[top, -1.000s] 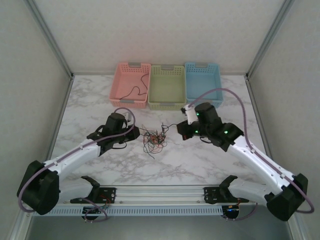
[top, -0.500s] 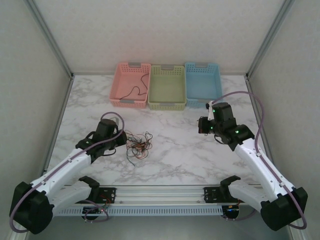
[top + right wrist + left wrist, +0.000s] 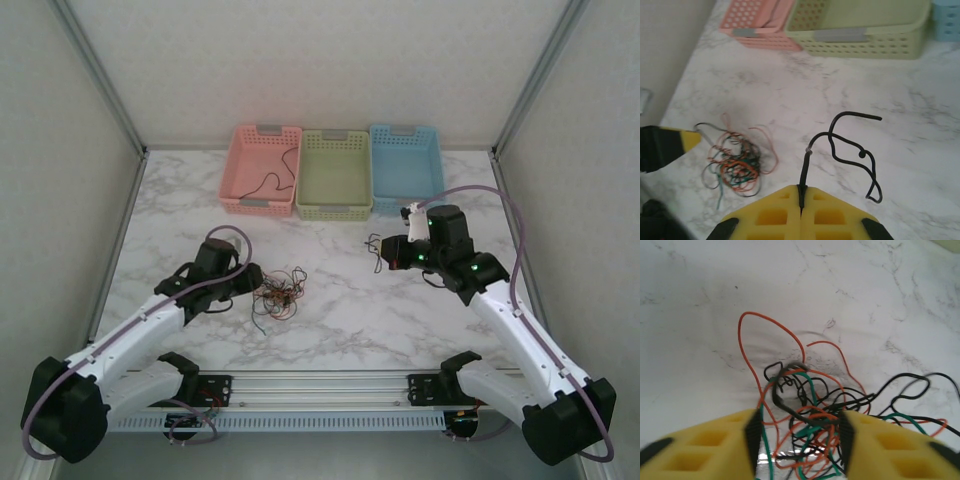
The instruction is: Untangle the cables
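The cables lie as a tangle (image 3: 278, 290) of thin black, green, red and orange wires on the marble table, left of centre. My left gripper (image 3: 250, 283) is at the tangle's left edge. In the left wrist view it (image 3: 797, 440) stands open, and the tangle (image 3: 810, 410) lies loosely between its yellow fingers. My right gripper (image 3: 388, 255) hovers right of centre, shut on one black cable (image 3: 374, 250) that hangs apart from the tangle. In the right wrist view this black cable (image 3: 804, 170) curls up out of the shut gripper (image 3: 801, 192), and the tangle (image 3: 735, 162) lies to the left.
Three baskets stand in a row at the back: pink (image 3: 232, 175), green (image 3: 334, 210) and blue (image 3: 408, 130). A black cable (image 3: 270, 180) lies in the pink one. Metal frame posts and grey walls bound the table. A rail runs along the near edge.
The left arm dragged the tangle leftward, then its gripper opened. The right arm drew back to the right with one black cable pulled free, which now sticks out to its left.
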Robot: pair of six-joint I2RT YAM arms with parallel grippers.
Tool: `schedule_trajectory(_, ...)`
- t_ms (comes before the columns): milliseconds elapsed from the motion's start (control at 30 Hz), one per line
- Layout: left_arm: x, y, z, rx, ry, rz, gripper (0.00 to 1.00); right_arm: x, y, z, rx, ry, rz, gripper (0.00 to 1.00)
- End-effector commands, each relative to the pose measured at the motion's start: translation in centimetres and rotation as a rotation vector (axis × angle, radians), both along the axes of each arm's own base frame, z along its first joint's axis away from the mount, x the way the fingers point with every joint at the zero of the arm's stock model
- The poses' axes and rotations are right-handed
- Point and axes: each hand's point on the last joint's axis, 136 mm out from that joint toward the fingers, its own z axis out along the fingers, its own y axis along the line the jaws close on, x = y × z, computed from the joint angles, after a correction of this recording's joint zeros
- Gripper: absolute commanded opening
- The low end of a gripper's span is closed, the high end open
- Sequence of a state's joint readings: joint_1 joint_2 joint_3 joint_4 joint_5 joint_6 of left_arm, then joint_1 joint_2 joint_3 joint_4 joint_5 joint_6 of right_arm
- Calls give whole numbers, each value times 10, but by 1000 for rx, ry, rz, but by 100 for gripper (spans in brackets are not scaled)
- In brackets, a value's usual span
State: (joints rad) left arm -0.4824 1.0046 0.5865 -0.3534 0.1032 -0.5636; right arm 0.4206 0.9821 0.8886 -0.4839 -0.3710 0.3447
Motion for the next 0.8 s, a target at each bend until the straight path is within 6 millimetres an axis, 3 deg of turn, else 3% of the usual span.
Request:
schedule_trajectory(0,10,-9,37,-43,-67,-28,57,-13,20,21,121,-22,122,0)
schedule_trajectory(200,13,-10,81,-45,-143,-57,63,-8,24,40,236,52,45,0)
schedule_trajectory(367,13,-27,114,-143,-218,-122,64,7,27,59,401,182,-103,0)
schedule_trajectory(467,14,-37,133,-196,-249,-158,64,4,43,90,455,114,15,0)
schedule_trajectory(600,18,-45,160,-235,-280,-180,62,-8,58,103,331,-99,240,0)
schedule_trajectory(700,20,-55,184,-272,-286,-217,63,-23,71,100,261,-215,451,0)
schedule_trajectory(767,21,-60,199,-284,-285,-242,64,-32,80,86,159,-296,569,0)
